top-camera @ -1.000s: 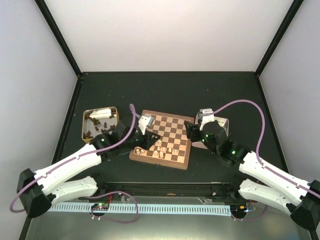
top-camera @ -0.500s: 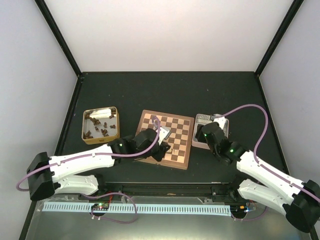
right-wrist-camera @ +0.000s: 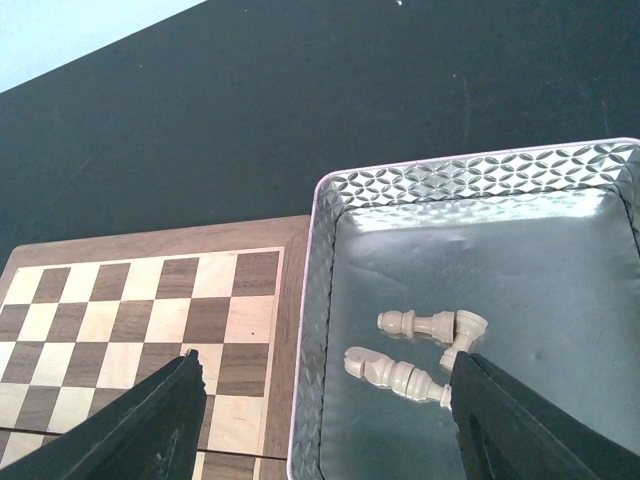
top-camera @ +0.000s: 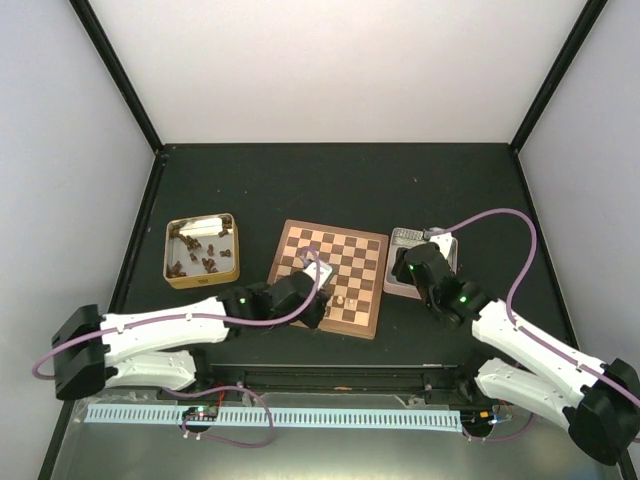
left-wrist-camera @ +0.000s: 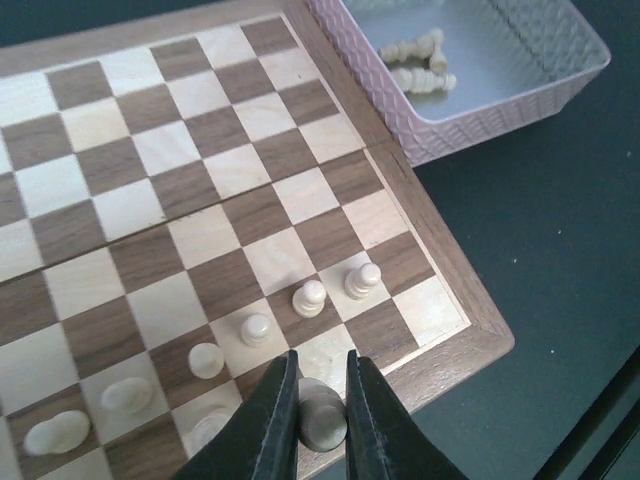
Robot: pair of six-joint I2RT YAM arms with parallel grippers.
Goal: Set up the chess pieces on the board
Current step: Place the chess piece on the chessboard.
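Board: square wooden slab with dark brown and light tan squares, a mid-brown border and a faint seam across the middle; it lies beneath and ahead of the left end effector.
Left end effector: two dark tapered fingers clamped on a pale turned piece at the board's near edge row; whether the piece touches the wood cannot be told.
Standing pieces: small pale round-headed wooden men in a row, just ahead of the left fingertips.
Right end effector: jaws spread wide and holding nothing, above the silver tin's wall beside the board.
Silver tin: rectangular metal, walls embossed with a diamond pattern, pinkish rim, smooth floor.
Loose pieces: a few pale men lying on their sides between the right fingers, nearer the right one.
Gold tin: round-cornered metal holding dark brown pieces, well to the left of the left end effector.
Table: dark, matte.
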